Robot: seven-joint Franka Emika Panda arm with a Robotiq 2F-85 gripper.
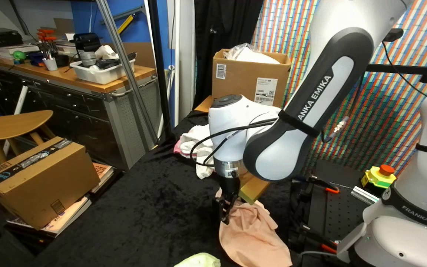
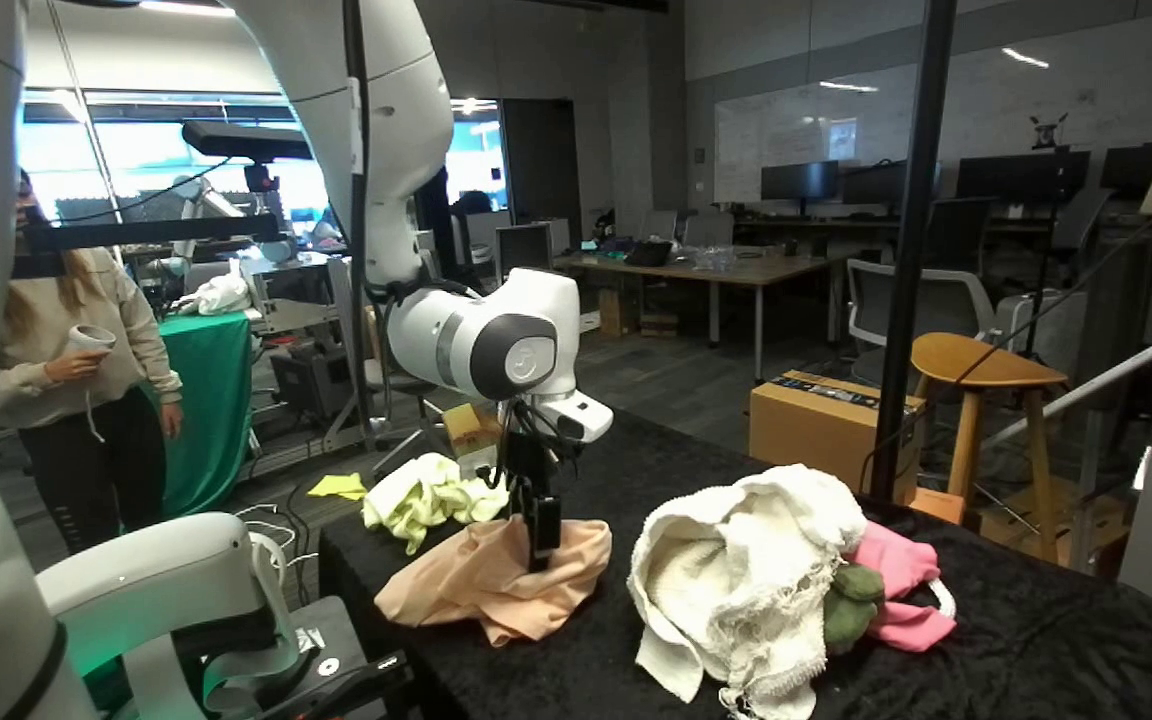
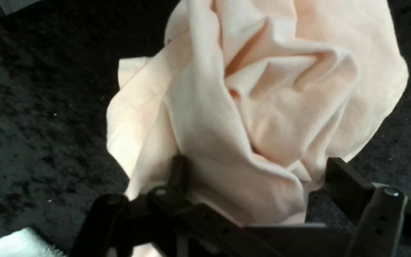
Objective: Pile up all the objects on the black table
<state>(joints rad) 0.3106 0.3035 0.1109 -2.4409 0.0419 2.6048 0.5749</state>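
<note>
In an exterior view, from dead center: open cardboard box (image 1: 240, 83) at 1 o'clock, pretty cluttered white bin (image 1: 96, 75) at 10, wooden stool (image 1: 13, 125) around 9.

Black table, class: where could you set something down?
Free: the wide stretch from the peach cloth to the table edge facing the taped box; in an exterior view, right of the pink towel. Crowded: under the gripper; between towel and white cloth.

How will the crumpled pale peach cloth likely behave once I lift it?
The crumpled pale peach cloth looks floppy: its loose folds suggest it would droop. Its thin edges hint at little weight. The folds between the open jaws of the black gripper may bunch when squeezed.
</note>
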